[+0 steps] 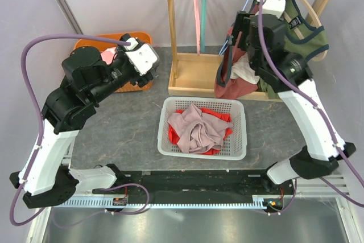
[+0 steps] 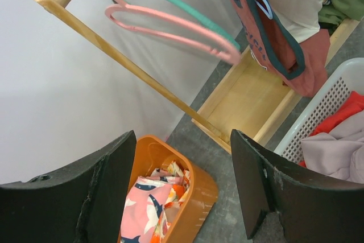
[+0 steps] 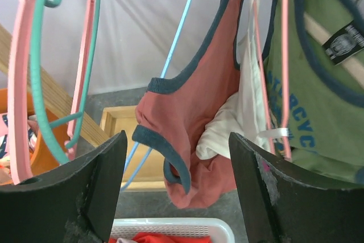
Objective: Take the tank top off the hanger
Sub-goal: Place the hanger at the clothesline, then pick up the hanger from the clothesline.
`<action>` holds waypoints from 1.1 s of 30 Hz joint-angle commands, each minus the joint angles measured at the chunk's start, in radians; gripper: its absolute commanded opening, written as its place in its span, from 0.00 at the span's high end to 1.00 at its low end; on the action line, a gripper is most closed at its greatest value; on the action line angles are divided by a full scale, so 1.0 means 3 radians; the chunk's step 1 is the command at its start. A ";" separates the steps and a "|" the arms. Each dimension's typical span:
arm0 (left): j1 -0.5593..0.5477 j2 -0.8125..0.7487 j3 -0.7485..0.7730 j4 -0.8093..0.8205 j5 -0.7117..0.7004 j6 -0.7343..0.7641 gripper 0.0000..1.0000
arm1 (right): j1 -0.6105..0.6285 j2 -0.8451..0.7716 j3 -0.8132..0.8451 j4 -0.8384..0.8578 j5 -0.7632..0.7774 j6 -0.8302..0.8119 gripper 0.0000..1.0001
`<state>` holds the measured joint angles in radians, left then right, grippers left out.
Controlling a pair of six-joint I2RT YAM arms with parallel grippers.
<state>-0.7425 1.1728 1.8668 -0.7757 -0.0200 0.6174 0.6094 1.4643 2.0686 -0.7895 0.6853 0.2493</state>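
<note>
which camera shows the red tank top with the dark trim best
The right wrist view: the red tank top hangs close and central, its dark trim plain. The left wrist view shows it smaller, cut off at the upper edge. The top view shows only its lower part, beside the right arm.

Open pincer (image 3: 177, 189) before red tank top (image 3: 196, 123)

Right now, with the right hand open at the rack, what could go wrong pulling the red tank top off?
1. The right hand stands open at the bunched rust-red tank top with dark teal trim. A white garment sits right behind it, so closing may catch both.
2. The top hangs on the thin light-blue hanger, close beside the olive green tank top on its wooden hanger. A pull might drag or tangle those hangers.
</note>
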 commanded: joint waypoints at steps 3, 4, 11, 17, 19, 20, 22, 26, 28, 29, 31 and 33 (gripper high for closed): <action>0.0036 -0.0095 0.0005 0.0019 0.0036 -0.0100 0.26 | -0.0093 0.0375 0.0079 0.0080 0.0103 0.0396 0.21; 0.0041 -0.0100 0.0000 0.0014 0.0036 -0.0095 0.26 | -0.0104 0.0411 0.0089 0.0085 0.0109 0.0411 0.21; 0.0046 -0.0121 -0.0005 0.0009 0.0031 -0.0095 0.25 | -0.0211 0.0646 0.0110 0.0095 0.0145 0.0396 0.24; 0.0062 -0.0126 -0.0005 0.0009 0.0041 -0.0105 0.26 | -0.0369 0.0739 0.0136 0.0080 0.0104 0.0335 0.29; 0.0067 -0.0121 -0.0005 0.0009 0.0041 -0.0105 0.26 | -0.0425 0.0718 0.0110 0.0039 0.0093 0.0320 0.35; 0.0067 -0.0121 -0.0010 0.0004 0.0041 -0.0110 0.26 | -0.0441 0.0657 0.0034 0.0044 0.0058 0.0320 0.36; 0.0072 -0.0110 0.0000 0.0009 0.0051 -0.0110 0.26 | -0.0497 0.0596 -0.0038 0.0039 0.0042 0.0284 0.37; 0.0067 -0.0090 0.0000 0.0009 0.0051 -0.0130 0.26 | -0.0579 0.0381 -0.0222 0.0044 0.0001 0.0197 0.34; 0.0067 -0.0085 0.0000 0.0004 0.0051 -0.0135 0.26 | -0.0645 0.0350 -0.0243 0.0070 -0.0055 0.0141 0.33; 0.0067 -0.0085 0.0000 0.0004 0.0051 -0.0141 0.26 | -0.0666 0.0355 -0.0233 0.0080 -0.0070 0.0090 0.33; 0.0072 -0.0080 0.0005 0.0009 0.0051 -0.0146 0.26 | -0.0773 0.0401 -0.0167 0.0044 -0.0233 0.0069 0.33; 0.0072 -0.0090 0.0005 0.0009 0.0051 -0.0146 0.26 | -0.0850 0.0462 -0.0125 -0.0001 -0.0336 0.0079 0.34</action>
<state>-0.7258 1.1481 1.8648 -0.7773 -0.0166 0.6094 0.3965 1.6085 1.9984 -0.7864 0.6506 0.3000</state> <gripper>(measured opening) 0.742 0.666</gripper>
